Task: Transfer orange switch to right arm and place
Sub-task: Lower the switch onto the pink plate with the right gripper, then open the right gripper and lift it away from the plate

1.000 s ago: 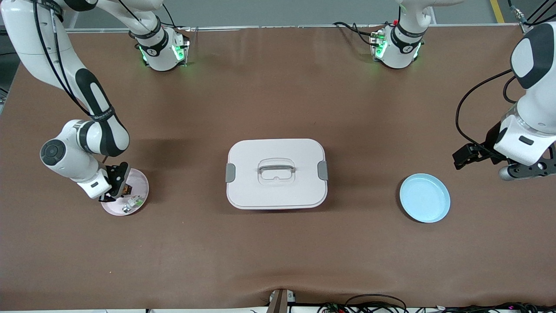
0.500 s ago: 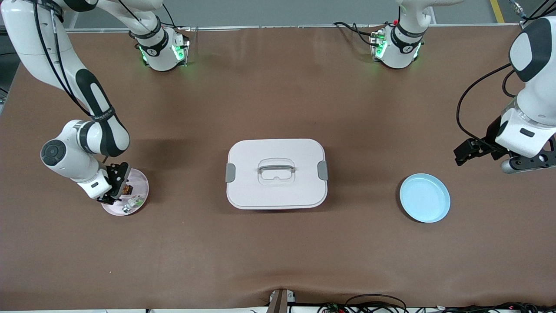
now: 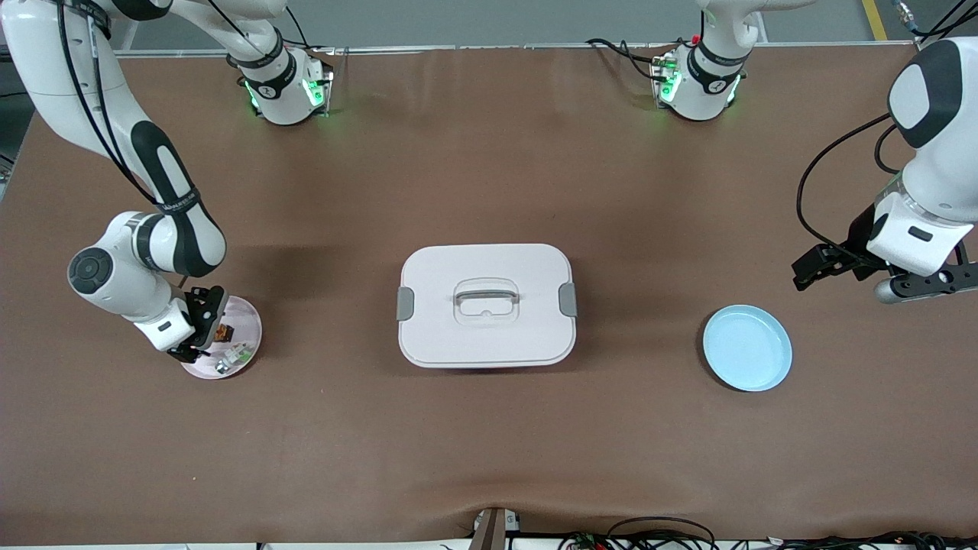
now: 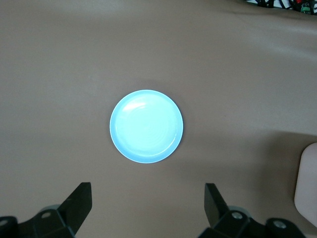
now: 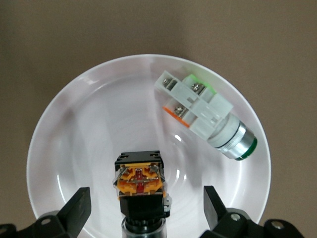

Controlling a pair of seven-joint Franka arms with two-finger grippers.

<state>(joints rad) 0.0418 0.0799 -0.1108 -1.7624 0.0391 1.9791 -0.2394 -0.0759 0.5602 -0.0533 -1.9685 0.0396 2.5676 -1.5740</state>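
Observation:
The orange switch point(image 5: 140, 186), black with an orange middle, lies on the pink plate point(image 5: 89, 134) at the right arm's end of the table; it also shows in the front view point(image 3: 223, 333). My right gripper point(image 5: 147, 202) is open just over the plate point(image 3: 250, 319), one finger on each side of the switch without touching it. In the front view the right gripper point(image 3: 202, 330) hides part of the plate. My left gripper point(image 4: 147, 196) is open and empty, up over bare table beside the blue plate point(image 4: 146, 126).
A green-white-silver part point(image 5: 204, 113) lies on the pink plate beside the switch. A white lidded box point(image 3: 486, 305) stands mid-table. The blue plate point(image 3: 747, 347) lies toward the left arm's end. Cables run along the table's front edge.
The left arm has drifted away from the blue plate, toward its base side. The right gripper has shifted slightly over the pink plate and has opened wider round the switch.

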